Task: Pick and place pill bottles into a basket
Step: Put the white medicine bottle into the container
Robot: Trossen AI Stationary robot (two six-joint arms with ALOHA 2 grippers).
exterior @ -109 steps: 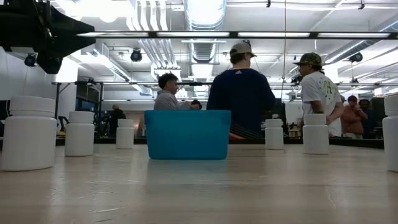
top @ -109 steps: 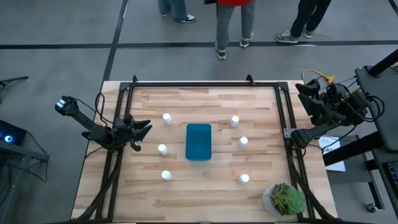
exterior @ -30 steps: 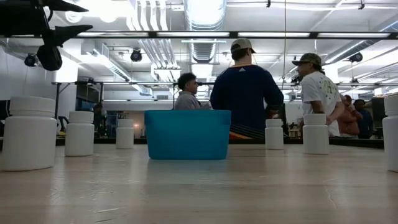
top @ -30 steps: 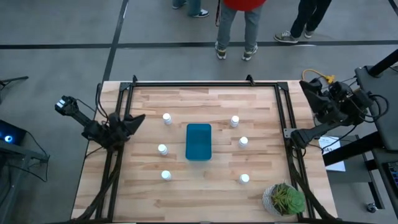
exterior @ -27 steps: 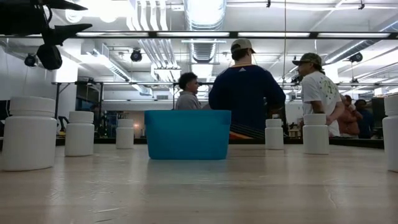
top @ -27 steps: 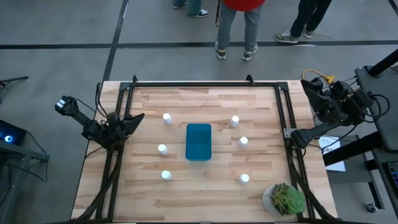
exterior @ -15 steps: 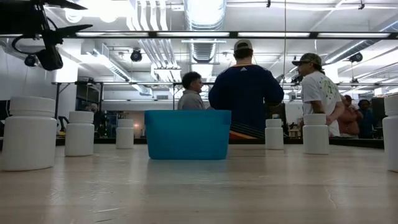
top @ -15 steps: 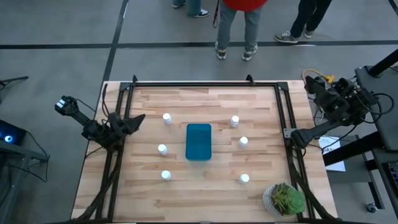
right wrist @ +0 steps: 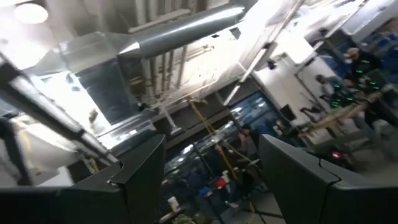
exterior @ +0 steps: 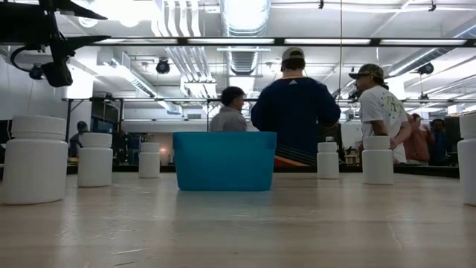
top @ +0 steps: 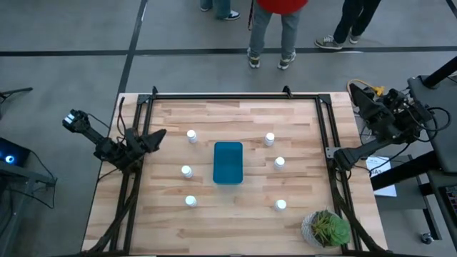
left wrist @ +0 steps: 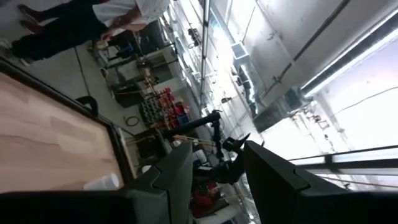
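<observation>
Six small white pill bottles stand upright on the wooden table around the teal basket (top: 228, 163): three to its left (top: 191, 135) (top: 186, 171) (top: 190, 201) and three to its right (top: 269, 138) (top: 279, 163) (top: 280, 205). The low view shows the basket (exterior: 224, 161) with bottles on both sides (exterior: 35, 158) (exterior: 378, 160). My left gripper (top: 158, 135) is open and empty, raised over the table's left edge, left of the bottles; it also shows in its wrist view (left wrist: 217, 165). My right gripper (top: 355, 90) is open and empty, raised beyond the table's right edge; it also shows in its wrist view (right wrist: 211, 168).
A green potted plant (top: 327, 228) stands at the near right corner. A dark metal frame (top: 228, 96) runs along the table's edges. People stand beyond the far edge (top: 270, 28). Bare wood lies in front of and behind the basket.
My right gripper has drifted a little away from the table, toward the right and far side, still open. My left gripper has drawn slightly back toward the table's left edge. The bottles and the basket have stayed where they were.
</observation>
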